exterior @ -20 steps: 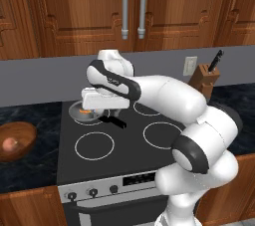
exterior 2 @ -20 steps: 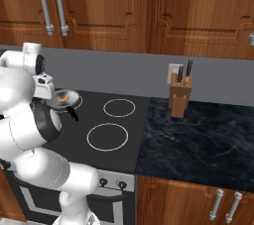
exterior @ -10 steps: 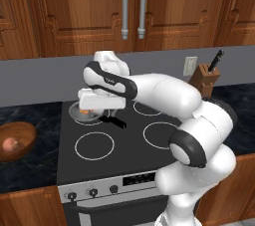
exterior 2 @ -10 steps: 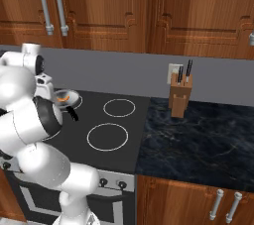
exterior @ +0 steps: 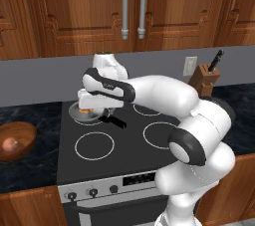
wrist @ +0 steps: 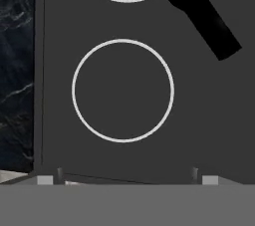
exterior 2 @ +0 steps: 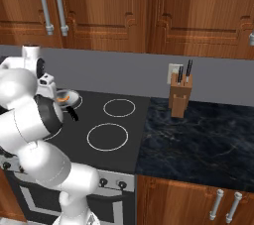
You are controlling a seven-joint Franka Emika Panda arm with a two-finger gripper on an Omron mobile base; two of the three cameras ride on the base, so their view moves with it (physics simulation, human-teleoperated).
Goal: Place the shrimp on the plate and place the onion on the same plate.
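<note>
The stove top (exterior: pixel 124 143) was flat dark grey, its burner rings (wrist: pixel 122 90) drawn in thin white. The counter (exterior 2: pixel 198 135) at lower right was black stone veined with pale grey. Cabinets (exterior: pixel 79 11) across the top were reddish-brown wood with grey metal handles (exterior: pixel 125 6). The pan (exterior: pixel 82 113) at centre left was grey with a black handle (wrist: pixel 199 16), an orange shrimp (exterior 2: pixel 62 99) inside. The bowl (exterior: pixel 17 140) at far left was brown, holding a pinkish-brown onion (exterior: pixel 10 143). The knife block (exterior 2: pixel 179 97) was tan.
</note>
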